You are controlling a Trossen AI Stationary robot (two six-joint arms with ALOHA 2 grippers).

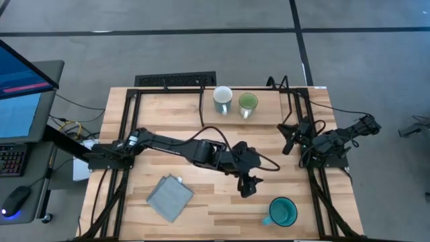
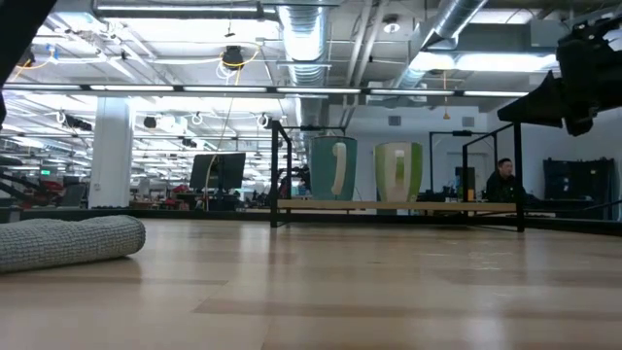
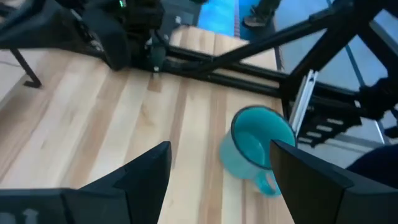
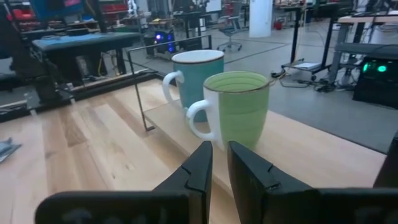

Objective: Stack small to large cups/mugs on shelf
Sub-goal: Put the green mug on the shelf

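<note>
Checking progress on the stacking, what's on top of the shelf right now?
Two mugs stand side by side on the shelf: a white-rimmed mug and a green mug, unstacked. The teal mug sits on the table. Under the shelf is empty.

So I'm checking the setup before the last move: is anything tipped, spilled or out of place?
Nothing is tipped or spilled. The blue mug and green mug stand upright on the shelf. Only the teal mug is off it, upright on the tabletop, with the open left gripper close by.

We see glossy glazed mugs: teal mug (image 3: 255, 149), green mug (image 4: 239, 106); a light-wood shelf (image 4: 311, 152); a grey woven cloth (image 1: 169, 197).
</note>
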